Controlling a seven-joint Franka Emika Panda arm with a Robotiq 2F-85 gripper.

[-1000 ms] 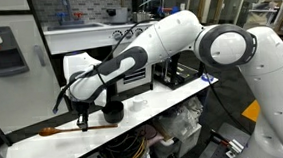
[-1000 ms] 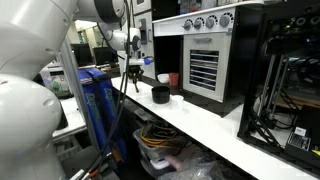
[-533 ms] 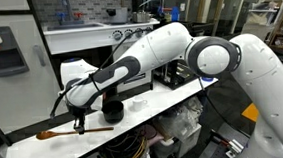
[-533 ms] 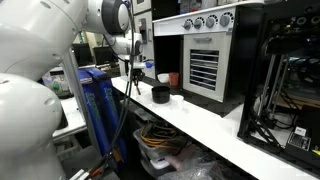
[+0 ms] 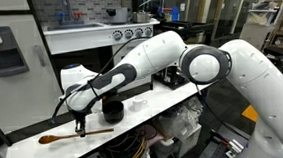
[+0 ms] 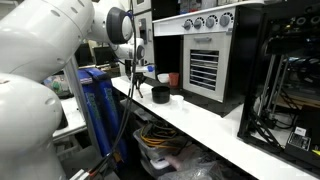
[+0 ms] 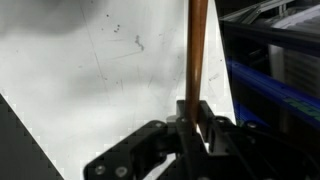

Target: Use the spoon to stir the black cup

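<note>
Pincer [image 7: 196, 113] — tight on spoon [image 7: 198, 50] handle

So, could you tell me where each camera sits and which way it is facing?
Exterior view: in front of the white table, facing across it; the whole arm shows, down to the end effector on the spoon.
Exterior view: off one end, looking along the table; the arm's white links fill the near side.
Wrist view: looks down at the table top; the end effector is shut on the spoon's handle.
Shared: both exterior views show the black cup.
</note>
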